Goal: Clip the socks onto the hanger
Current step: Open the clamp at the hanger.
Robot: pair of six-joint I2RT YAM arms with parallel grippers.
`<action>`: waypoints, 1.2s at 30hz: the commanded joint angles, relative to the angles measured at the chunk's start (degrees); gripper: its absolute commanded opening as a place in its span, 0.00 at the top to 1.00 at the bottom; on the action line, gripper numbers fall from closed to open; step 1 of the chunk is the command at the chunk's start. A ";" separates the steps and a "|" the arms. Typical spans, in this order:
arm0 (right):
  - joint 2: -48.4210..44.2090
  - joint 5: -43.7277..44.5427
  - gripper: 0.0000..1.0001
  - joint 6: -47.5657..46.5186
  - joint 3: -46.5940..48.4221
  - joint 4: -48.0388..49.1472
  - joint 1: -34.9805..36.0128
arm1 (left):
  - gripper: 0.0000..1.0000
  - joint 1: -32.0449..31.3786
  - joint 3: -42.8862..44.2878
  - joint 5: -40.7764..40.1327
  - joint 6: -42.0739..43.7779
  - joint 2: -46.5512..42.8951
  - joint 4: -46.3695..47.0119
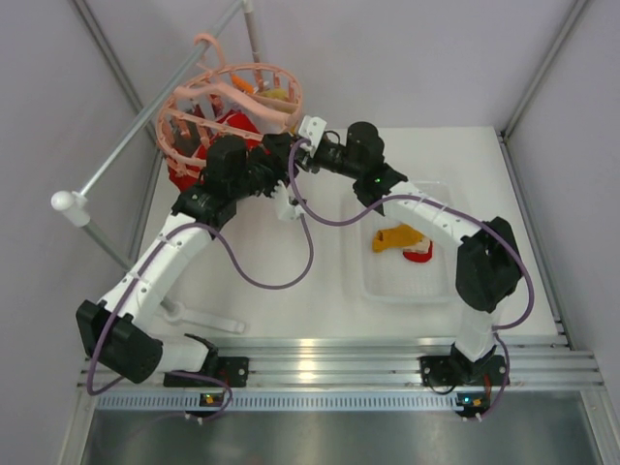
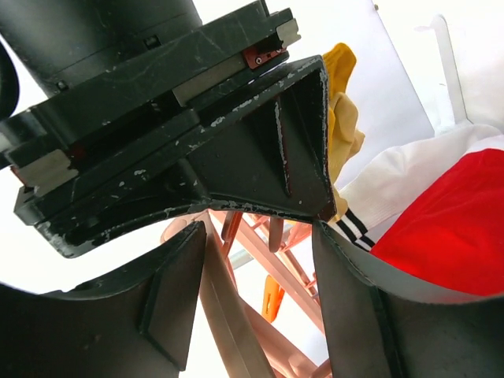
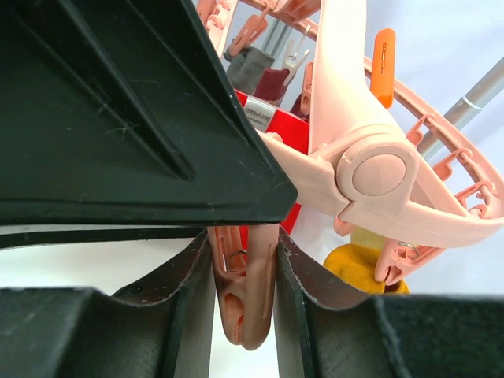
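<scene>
The salmon-pink hanger (image 1: 232,102) hangs at the back left, with a red sock (image 1: 228,131) and a mustard-yellow sock (image 1: 276,94) in it. My right gripper (image 1: 310,131) is shut on one of its clip pegs (image 3: 244,291), which sits squeezed between the fingers (image 3: 303,315). My left gripper (image 1: 279,179) is just below the hanger and its jaws stand apart. In the left wrist view (image 2: 260,315) a pink hanger bar (image 2: 236,315) runs between them. A red sock with a white cuff (image 2: 449,228) lies outside the right finger (image 2: 354,307). A yellow sock (image 1: 395,237) and a red sock (image 1: 418,254) lie in the tray.
A clear plastic tray (image 1: 441,199) sits right of centre on the white table. A grey metal rail (image 1: 145,126) with a white ball end (image 1: 66,201) crosses the back left and carries the hanger. A white plastic piece (image 1: 208,320) lies near the left arm's base.
</scene>
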 commanded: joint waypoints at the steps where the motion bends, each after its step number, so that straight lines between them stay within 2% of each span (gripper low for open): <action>1: -4.42 -4.44 1.00 -1.78 0.68 0.03 1.60 | 0.39 -0.03 0.92 -1.70 6.32 1.36 6.12; 4: -4.69 -5.76 1.00 -2.49 0.33 0.29 1.60 | 0.41 -0.03 0.48 -2.50 7.99 2.06 6.83; 8: -5.13 -7.08 1.00 -3.81 -0.20 0.56 1.77 | 0.49 -0.03 0.39 -3.37 9.14 2.59 7.62; 12: -5.48 -7.17 1.00 -4.51 -0.90 0.56 1.78 | 0.62 -0.03 0.13 -4.78 10.28 2.77 7.62; 16: -5.74 -7.08 0.94 -4.86 -1.43 0.38 1.69 | 0.71 -0.03 -0.66 -5.22 10.54 2.59 8.23; 18: -5.83 -6.65 0.89 -5.04 -1.61 0.21 1.69 | 0.80 -0.03 -1.01 -5.48 10.63 2.50 8.76; 19: -5.74 -6.38 0.87 -5.13 -1.70 0.12 1.60 | 0.89 -0.03 -1.01 -5.49 10.54 2.41 8.76; 21: -6.09 -6.21 0.85 -5.30 -1.96 0.12 1.42 | 0.91 -0.03 -1.02 -5.40 10.10 2.41 8.94; 26: -6.71 -5.59 0.62 -5.21 -2.75 -0.32 0.28 | 1.00 0.05 -1.19 -5.22 9.49 2.32 9.02; 27: -6.80 -5.50 0.59 -5.21 -3.01 -0.41 0.02 | 1.00 0.05 -1.36 -5.22 9.40 2.24 9.11; 31: -8.20 -5.85 0.35 -5.30 -4.51 -1.29 -1.65 | 1.00 0.14 -1.89 -3.91 8.79 1.97 10.43; 36: -9.78 -11.37 0.34 -3.20 -5.91 -2.43 -5.69 | 1.00 0.32 -2.42 -3.11 8.96 1.98 11.40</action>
